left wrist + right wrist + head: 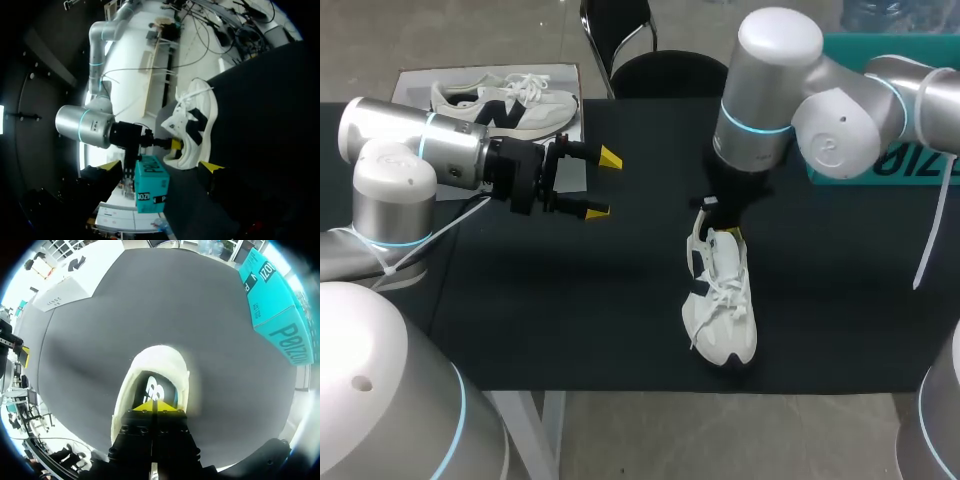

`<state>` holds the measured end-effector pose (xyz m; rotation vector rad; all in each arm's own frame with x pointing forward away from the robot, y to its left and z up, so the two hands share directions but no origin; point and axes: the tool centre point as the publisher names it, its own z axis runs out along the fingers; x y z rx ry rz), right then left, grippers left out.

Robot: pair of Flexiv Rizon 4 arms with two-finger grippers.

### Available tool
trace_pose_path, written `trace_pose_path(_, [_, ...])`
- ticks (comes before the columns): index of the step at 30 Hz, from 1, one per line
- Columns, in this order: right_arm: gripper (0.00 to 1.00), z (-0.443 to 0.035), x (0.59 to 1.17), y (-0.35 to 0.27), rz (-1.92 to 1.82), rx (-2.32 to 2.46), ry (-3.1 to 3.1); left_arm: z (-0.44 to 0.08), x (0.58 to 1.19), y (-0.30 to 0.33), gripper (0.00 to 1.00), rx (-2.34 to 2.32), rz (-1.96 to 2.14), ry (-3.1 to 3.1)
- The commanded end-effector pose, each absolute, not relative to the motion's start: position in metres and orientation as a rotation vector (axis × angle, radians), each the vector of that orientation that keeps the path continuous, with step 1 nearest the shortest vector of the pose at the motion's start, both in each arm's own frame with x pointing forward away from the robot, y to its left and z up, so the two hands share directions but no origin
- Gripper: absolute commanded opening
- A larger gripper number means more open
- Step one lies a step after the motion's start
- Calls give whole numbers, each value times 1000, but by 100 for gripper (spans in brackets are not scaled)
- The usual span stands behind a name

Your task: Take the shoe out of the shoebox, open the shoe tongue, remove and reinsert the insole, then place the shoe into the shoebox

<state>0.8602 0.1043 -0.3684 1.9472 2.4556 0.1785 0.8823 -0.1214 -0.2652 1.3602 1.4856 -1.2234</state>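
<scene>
A white shoe (722,305) with black side marks stands on the black table, its toe toward the front edge. My right gripper (728,232) is shut, its yellow tips pressed together at the heel end of the shoe's opening (157,382); the insole shows just ahead of the right gripper (156,406). I cannot see anything pinched between the tips. My left gripper (603,185) hangs open above the table, left of the shoe and apart from it. In the left wrist view the shoe (197,125) lies ahead of the left gripper (160,172). The teal shoebox (880,110) sits at the back right.
A second shoe (505,100) lies on a white box (420,80) at the table's back left corner. A chair (640,60) stands behind the table's far edge. The teal shoebox (272,310) is off to one side of the right gripper.
</scene>
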Motion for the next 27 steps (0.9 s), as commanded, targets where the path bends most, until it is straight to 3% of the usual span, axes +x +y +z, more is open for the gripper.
trace_pose_path(1, [0,-381,862,105,175,1946,2444,-265,883,-122,100,1362,-1223,1486])
trace_pose_path(16, [1,-415,856,102,200,1966,2465,-265,883,-122,100,1362,-1223,1486])
trace_pose_path(19, [37,-410,857,104,202,1960,2466,-265,883,-122,100,1362,-1223,1486])
trace_pose_path(20, [42,-409,857,104,204,1958,2466,-265,883,-122,100,1362,-1223,1486])
trace_pose_path(27, [39,-409,853,110,216,1961,2470,-265,883,-122,100,1362,-1223,1486])
